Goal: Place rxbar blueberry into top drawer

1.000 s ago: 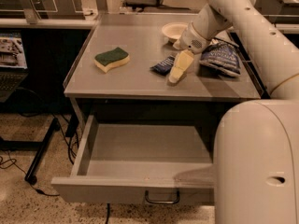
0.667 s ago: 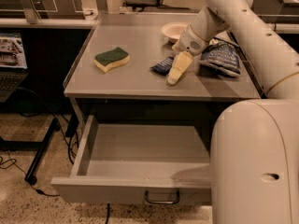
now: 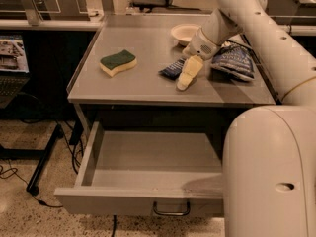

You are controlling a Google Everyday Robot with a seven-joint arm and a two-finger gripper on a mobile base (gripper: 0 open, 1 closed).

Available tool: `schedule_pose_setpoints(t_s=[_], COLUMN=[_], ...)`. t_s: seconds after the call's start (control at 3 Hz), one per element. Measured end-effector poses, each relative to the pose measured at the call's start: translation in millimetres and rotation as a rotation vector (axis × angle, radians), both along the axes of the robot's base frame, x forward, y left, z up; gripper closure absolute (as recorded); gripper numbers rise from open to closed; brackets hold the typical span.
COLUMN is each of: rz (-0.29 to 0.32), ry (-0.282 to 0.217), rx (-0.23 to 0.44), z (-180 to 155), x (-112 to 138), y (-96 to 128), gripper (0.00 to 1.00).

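The rxbar blueberry [image 3: 172, 69], a small dark navy wrapper, lies flat on the grey table top [image 3: 138, 85] right of centre. My gripper [image 3: 183, 82] hangs from the white arm [image 3: 232, 14] and reaches down just right of the bar, its pale fingers [image 3: 189, 72] beside the bar's right end and low over the table. The top drawer [image 3: 148, 154] stands pulled open below the table, grey, nothing in it, with a curved handle [image 3: 171, 211] on its front panel.
A green and yellow sponge [image 3: 118, 62] lies on the table's left. A white bowl [image 3: 184, 33] sits at the back. A crinkled blue chip bag [image 3: 232, 62] lies to the right of my gripper. My white base [image 3: 269, 172] fills the lower right.
My gripper has stayed in about the same place. The bar, the sponge and the drawer have not moved.
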State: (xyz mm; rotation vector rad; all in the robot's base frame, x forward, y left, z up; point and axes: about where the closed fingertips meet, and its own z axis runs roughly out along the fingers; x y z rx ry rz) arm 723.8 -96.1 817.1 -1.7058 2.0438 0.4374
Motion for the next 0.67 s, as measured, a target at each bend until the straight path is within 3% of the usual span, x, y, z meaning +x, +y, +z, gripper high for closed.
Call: schedule_pose_setpoints(t_s=[0.67], rz=[-0.012], ry=[0.023], rx=[0.002], z=[-8.8], x=[-1.3], y=[-1.9], gripper=[0.0])
